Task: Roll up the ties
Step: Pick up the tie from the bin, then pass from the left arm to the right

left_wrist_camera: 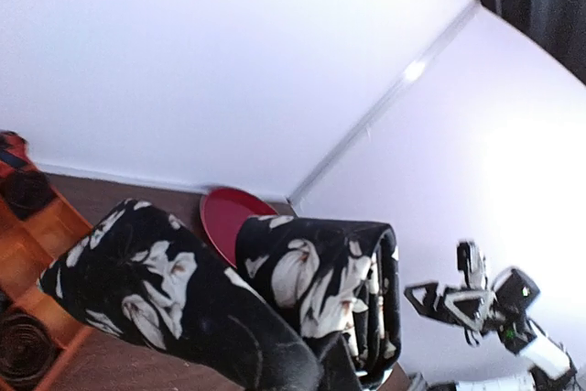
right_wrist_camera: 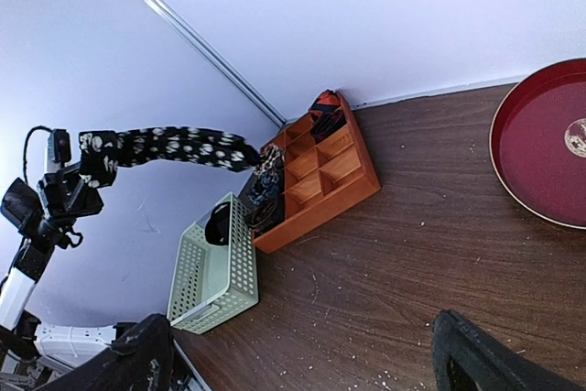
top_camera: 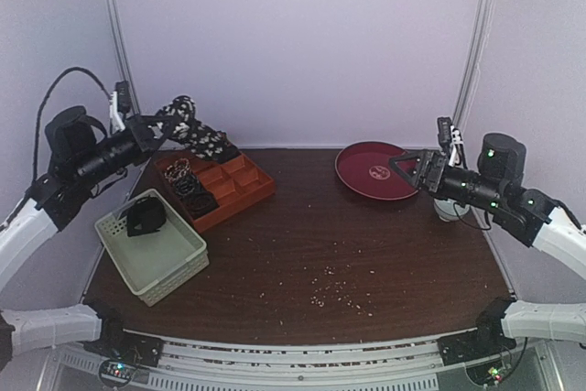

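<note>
One tie [top_camera: 197, 135], black with white print, stretches from the left gripper [top_camera: 157, 127], which is clamped on its end, slanting down to the orange tray [top_camera: 256, 191]. The right gripper [top_camera: 409, 168], fingers spread, stands well apart.

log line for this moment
left pincer: shut on black-and-white tie, raised, tie trailing to orange tray | right pincer: open, empty, near red plate

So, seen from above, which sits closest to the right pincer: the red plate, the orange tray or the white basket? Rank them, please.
1. Red plate, back right, just beside the open right pincer.
2. Orange compartmented tray, back left.
3. White slatted basket, front left, farthest.
</note>
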Controlling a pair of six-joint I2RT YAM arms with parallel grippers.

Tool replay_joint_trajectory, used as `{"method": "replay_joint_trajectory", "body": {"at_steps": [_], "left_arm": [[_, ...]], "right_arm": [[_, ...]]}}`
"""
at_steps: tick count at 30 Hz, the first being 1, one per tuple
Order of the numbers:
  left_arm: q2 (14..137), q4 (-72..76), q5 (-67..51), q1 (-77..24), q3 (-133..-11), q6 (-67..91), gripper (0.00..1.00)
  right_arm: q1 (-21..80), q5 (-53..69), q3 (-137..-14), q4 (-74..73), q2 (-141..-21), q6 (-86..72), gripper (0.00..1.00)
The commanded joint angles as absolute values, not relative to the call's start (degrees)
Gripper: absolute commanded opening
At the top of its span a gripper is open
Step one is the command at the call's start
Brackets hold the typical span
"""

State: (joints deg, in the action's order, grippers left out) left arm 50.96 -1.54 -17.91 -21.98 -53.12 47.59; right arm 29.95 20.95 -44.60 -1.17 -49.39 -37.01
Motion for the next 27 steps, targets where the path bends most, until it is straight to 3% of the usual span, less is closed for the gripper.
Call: {"method": "replay_joint_trajectory", "body": {"at_steps": [1,8,16,19,27], "left_arm": [[60.7,10.1,-27.2,-35.4,-55.8,45.8,0.0],[72.5,28.0,-35.5,-43.9,-56.4,53.9,0.0],[76.7,43.4,-41.4,-46.8,-53.7,64.6,0.0],[77.2,45.2,-41.9,-47.9,-53.5,65.7,0.0],[77.6,52.1,-43.1,-48.7,-52.4,69.7,0.0]], "right_arm": [[33.0,20.3,-43.4,4.6,-51.5,-35.0,0.97],[44.9,15.8,-41.7,13.6,-58.8,-22.1,0.85],[48.9,21.3,-38.4,39.4,-68.8,-15.8,0.92],[50.6,22.9,-41.0,41.3,-74.4,-10.8,1.0],[51.5,23.5,-47.7,48.1,-85.7,-7.5,1.0]]}}
